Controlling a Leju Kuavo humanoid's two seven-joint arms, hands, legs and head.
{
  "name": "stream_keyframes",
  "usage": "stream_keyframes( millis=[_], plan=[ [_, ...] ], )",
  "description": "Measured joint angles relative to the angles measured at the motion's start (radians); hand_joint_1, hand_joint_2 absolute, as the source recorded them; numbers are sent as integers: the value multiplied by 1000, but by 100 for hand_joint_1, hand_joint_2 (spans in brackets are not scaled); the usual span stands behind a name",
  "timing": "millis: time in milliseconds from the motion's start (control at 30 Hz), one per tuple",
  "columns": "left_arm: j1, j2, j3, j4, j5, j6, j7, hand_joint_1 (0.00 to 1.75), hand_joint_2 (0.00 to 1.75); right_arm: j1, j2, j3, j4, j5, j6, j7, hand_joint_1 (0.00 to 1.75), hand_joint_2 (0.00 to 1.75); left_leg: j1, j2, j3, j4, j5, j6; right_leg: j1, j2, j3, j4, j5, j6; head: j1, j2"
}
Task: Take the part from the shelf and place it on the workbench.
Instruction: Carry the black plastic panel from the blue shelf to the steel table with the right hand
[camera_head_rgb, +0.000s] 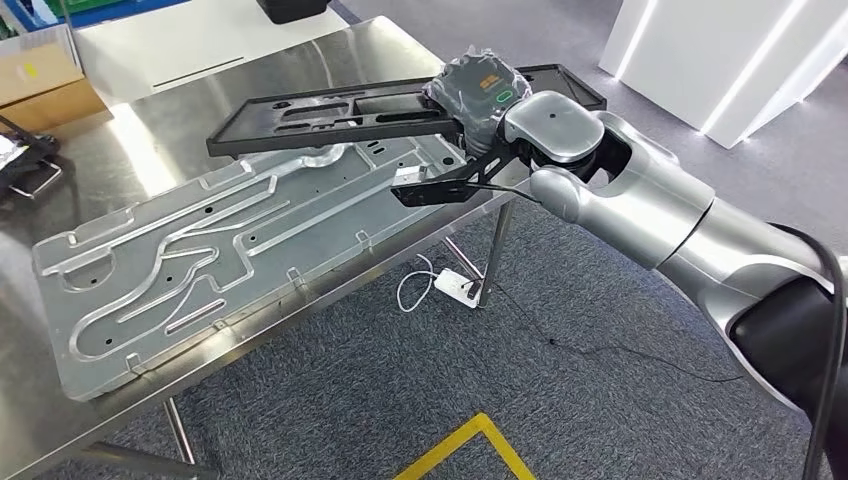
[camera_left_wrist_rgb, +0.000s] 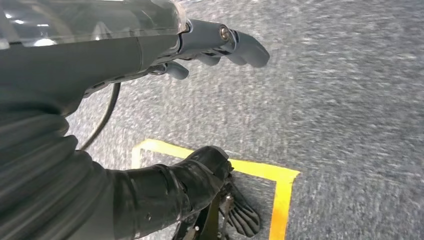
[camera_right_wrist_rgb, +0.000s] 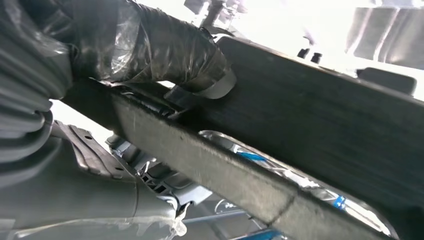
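A steel bench (camera_head_rgb: 200, 120) fills the left of the head view. A large grey metal plate with pressed channels (camera_head_rgb: 240, 250) lies flat along its near edge. The robot's right hand (camera_head_rgb: 480, 95), wrapped in clear plastic, reaches in from the right, its fingers (camera_right_wrist_rgb: 200, 65) grasping a long black plastic frame part (camera_head_rgb: 340, 112). The part is held roughly level above the far end of the grey plate and the bench's right corner; whether it touches the plate cannot be told. In the right wrist view the black part crosses the picture close to the camera.

At the far left of the bench sit a cardboard box (camera_head_rgb: 45, 85) and a dark wire-framed object (camera_head_rgb: 25, 160). Under the bench, on the grey carpet (camera_head_rgb: 600, 400), lies a white power strip with a cable (camera_head_rgb: 455, 285). Yellow tape (camera_head_rgb: 470, 450) marks the floor.

The left hand (camera_left_wrist_rgb: 215, 47) hangs over the carpet, fingers loosely apart, grasping nothing.
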Motion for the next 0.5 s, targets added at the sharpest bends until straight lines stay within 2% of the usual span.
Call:
stream_keyframes(
  millis=[33, 67, 100, 133, 167, 200, 233, 300, 333, 367, 400, 467, 500],
  plan=[
    [0, 0, 0, 0, 0, 2, 0, 0, 175, -2, 3, 1, 2, 0, 0, 0, 175, 175, -2, 33, -14, 29, -18, -5, -2, -15, 6, -9, 3, -4, 0, 0],
    [-1, 1, 0, 0, 0, 3, 0, 0, 175, -4, 5, 1, 4, 0, 0, 0, 175, 175, -1, 71, -38, 79, -45, -10, -2, -30, 11, -14, 4, -7, -1, 0],
    [-2, 2, 0, 0, 0, 4, 0, 0, 175, -5, 6, 2, 6, 0, 0, 0, 175, 175, 0, 97, -69, 141, -74, -17, -1, -44, 12, -15, 3, -10, -2, 0],
    [-3, 3, 1, 0, -1, 5, 0, 0, 175, -5, 6, 3, 8, 0, 0, 0, 175, 175, 3, 108, -100, 201, -97, -23, 0, -59, 12, -15, 2, -11, -2, 0],
    [-3, 3, 1, 0, -2, 5, 0, 0, 175, -3, 6, 4, 11, 0, 0, 0, 175, 175, 7, 113, -120, 238, -106, -28, -1, -73, 12, -14, 0, -11, -2, 0],
    [-3, 3, 1, 0, -3, 6, 0, 0, 175, -2, 7, 5, 14, 0, 0, 0, 175, 175, 10, 116, -123, 241, -96, -33, -1, -86, 12, -13, -1, -9, -2, 0],
    [-2, 3, 1, 0, -4, 7, 0, 0, 175, -1, 8, 6, 16, 0, -1, 0, 175, 175, 13, 121, -105, 205, -71, -36, -2, -98, 12, -11, -4, -6, -2, 0],
    [-2, 3, 1, 0, -5, 9, 0, 0, 175, 0, 10, 7, 18, 0, -1, 0, 175, 175, 13, 152, -37, 79, -15, -40, -2, -120, 11, 0, -13, 5, -2, 0],
    [-2, 4, 1, 0, -5, 10, 0, 0, 175, 0, 11, 7, 19, 1, -2, 0, 175, 175, 11, 167, -12, 30, 1, -36, 0, -129, 10, 7, -19, 11, -1, 0],
    [-2, 4, 1, 0, -6, 11, 1, 0, 175, 0, 12, 7, 20, 1, -2, 1, 175, 175, 8, 176, 0, 4, 6, -28, 3, -137, 10, 11, -22, 17, -1, 0],
    [-2, 4, 1, 0, -6, 11, 1, 0, 175, 0, 13, 7, 21, 1, -3, 1, 175, 175, 5, 175, -1, 2, 2, -18, 7, -146, 11, 13, -24, 21, -1, 0],
    [-1, 4, 2, -1, -6, 13, 1, 0, 175, 0, 18, 7, 23, 2, -3, 1, 175, 175, 6, 153, -2, 0, 5, 0, 7, -159, 14, 13, -29, 30, 0, 0],
    [-1, 4, 2, -1, -6, 14, 0, 0, 175, 0, 20, 7, 25, 2, -4, 1, 175, 175, 7, 143, -1, -1, 6, 6, 3, -149, 14, 20, -38, 35, 0, 0]
  ],
)
